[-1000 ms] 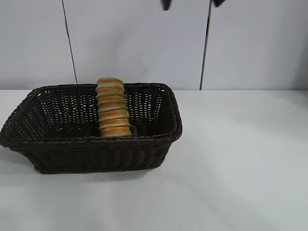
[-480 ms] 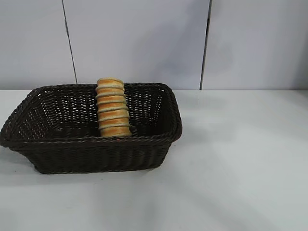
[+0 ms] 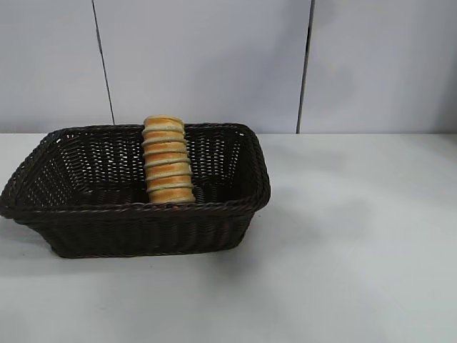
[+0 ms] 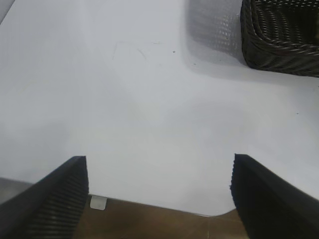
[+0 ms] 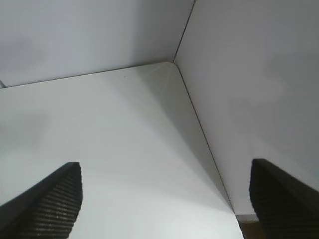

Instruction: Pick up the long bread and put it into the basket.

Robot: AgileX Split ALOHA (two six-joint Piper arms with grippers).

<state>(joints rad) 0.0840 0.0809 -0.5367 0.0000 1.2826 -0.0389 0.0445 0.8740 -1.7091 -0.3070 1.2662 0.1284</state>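
Bread, the long bread [image 3: 168, 161], leans on the basket [image 3: 136, 229] back rim; a knock could tip it out. Left claw [image 4: 158, 199] and right claw [image 5: 164, 199] both hang released, holding nothing.

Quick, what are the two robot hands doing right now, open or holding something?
Left hand: open, holding nothing, above the table near the basket.
Right hand: open, holding nothing, over bare table.
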